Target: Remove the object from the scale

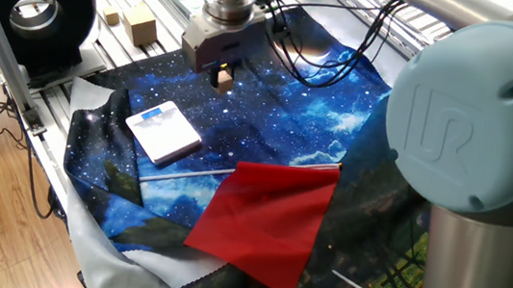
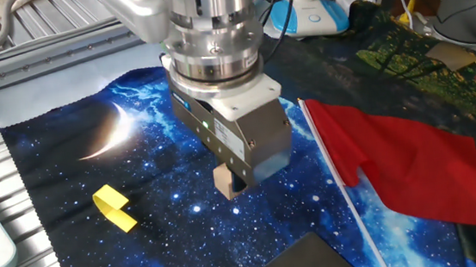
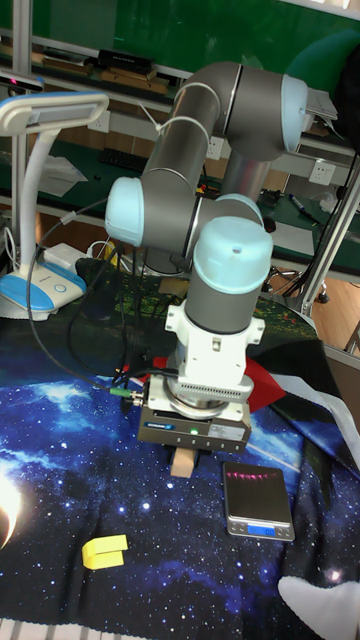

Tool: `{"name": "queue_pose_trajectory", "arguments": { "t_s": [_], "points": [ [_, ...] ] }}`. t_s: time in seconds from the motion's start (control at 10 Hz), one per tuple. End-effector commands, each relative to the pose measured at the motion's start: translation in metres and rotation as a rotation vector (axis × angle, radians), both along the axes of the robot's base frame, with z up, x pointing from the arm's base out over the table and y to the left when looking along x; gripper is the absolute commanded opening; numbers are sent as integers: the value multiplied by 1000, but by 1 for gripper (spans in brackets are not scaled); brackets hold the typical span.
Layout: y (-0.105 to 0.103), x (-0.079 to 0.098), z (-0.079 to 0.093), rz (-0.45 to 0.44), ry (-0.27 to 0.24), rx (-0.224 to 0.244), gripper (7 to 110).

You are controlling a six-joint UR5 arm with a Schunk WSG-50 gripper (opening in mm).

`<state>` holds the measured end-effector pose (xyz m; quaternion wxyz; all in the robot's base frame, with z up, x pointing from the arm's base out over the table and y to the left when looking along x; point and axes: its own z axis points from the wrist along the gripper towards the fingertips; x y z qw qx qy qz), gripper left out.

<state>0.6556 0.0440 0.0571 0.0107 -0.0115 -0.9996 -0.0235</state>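
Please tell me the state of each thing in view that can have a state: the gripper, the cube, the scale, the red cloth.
gripper: shut on the cube, above the starry cloth.
cube: held, off the scale.
scale: nothing on it.
red cloth: lying spread out flat.

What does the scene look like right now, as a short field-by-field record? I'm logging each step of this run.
tool: shut on the wooden cube, raised above the starry cloth
tool position, off to one side of the scale, not over it
scale: flat on the cloth, its top bare
yellow piece: lying on the cloth, apart from the tool
red cloth: spread beside the scale
pale wooden blocks: on the metal slats beyond the cloth
task state: cube is off the scale, not yet set down
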Motion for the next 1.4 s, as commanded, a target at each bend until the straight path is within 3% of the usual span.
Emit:
{"name": "queue_pose_trajectory", "arguments": {
  "t_s": [0.0, 0.4, 0.8, 1.3],
  "points": [
    [2, 10, -14, 16, -43, 13, 7],
    [0, 14, -13, 31, -54, 3, 7],
    [6, 28, -15, 58, -120, 17, 7],
    [6, 26, -17, 57, -114, 10, 7]
  ]
}}
